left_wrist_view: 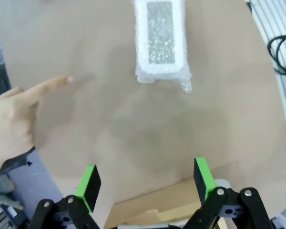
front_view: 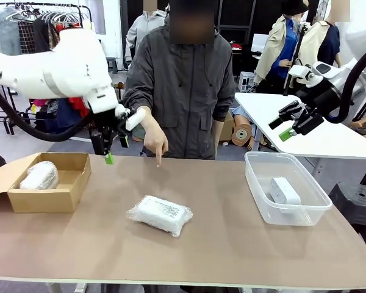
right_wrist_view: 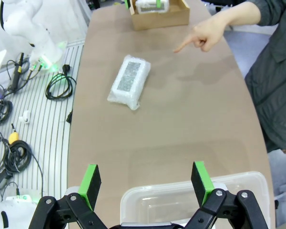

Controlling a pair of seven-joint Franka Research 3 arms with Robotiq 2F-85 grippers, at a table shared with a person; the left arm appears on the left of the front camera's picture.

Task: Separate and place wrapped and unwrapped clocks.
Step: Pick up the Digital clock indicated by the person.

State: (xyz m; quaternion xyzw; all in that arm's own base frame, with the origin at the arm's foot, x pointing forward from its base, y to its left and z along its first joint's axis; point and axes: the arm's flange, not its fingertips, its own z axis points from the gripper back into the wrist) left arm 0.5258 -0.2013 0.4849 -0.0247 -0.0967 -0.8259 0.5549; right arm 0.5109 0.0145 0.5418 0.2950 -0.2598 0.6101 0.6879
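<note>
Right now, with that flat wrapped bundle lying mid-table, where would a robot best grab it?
Probably from straight above, pinching the flat wrapped bundle across its narrow width, on the long sides. It lies flat on the table, and loose wrap bunches at its ends.

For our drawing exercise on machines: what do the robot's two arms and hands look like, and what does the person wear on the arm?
The left arm and right arm are white with smooth rounded shells. A thick black cable loops along each. The left hand and right hand are black and two-fingered, with bright green pads. The person's sleeve is dark grey jacket fabric.
</note>
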